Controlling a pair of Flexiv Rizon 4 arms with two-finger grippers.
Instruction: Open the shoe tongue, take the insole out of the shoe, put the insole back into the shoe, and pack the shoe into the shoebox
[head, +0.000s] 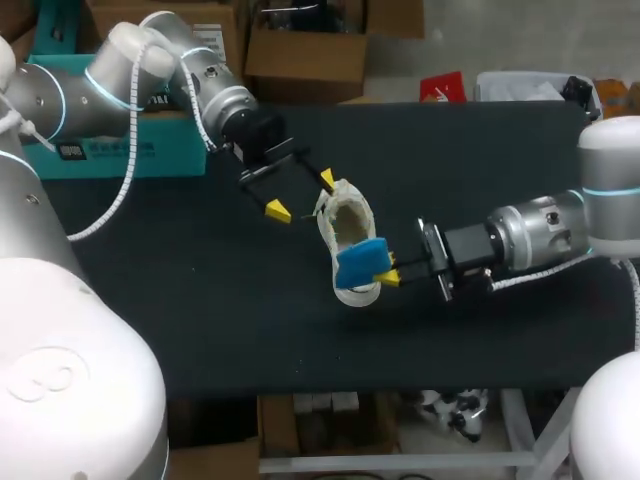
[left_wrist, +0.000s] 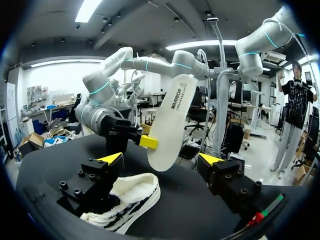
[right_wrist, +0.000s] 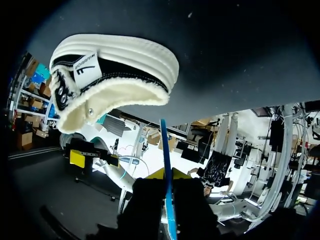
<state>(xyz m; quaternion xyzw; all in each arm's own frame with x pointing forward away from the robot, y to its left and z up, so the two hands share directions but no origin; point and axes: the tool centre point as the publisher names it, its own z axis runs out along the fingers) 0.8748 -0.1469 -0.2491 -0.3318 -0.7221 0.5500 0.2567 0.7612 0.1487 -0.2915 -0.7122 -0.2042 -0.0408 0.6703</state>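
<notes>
A black-and-white shoe (head: 345, 235) lies on the black table (head: 200, 300), its opening facing up. Above its heel, my right gripper (head: 388, 268) is shut on the insole (head: 360, 262), which is blue on top and held on edge. The left wrist view shows the insole's pale underside (left_wrist: 170, 125) standing upright ahead of my left gripper (left_wrist: 161, 160). The left gripper (head: 300, 195) is open and empty beside the shoe's toe end, and the shoe (left_wrist: 127, 200) lies by one of its fingers. In the right wrist view the insole's thin blue edge (right_wrist: 167, 190) runs between the fingers, with the shoe (right_wrist: 110, 75) ahead.
A teal box (head: 110, 150) stands at the table's back left, behind my left arm. Bare black table lies in front of the shoe and to its left.
</notes>
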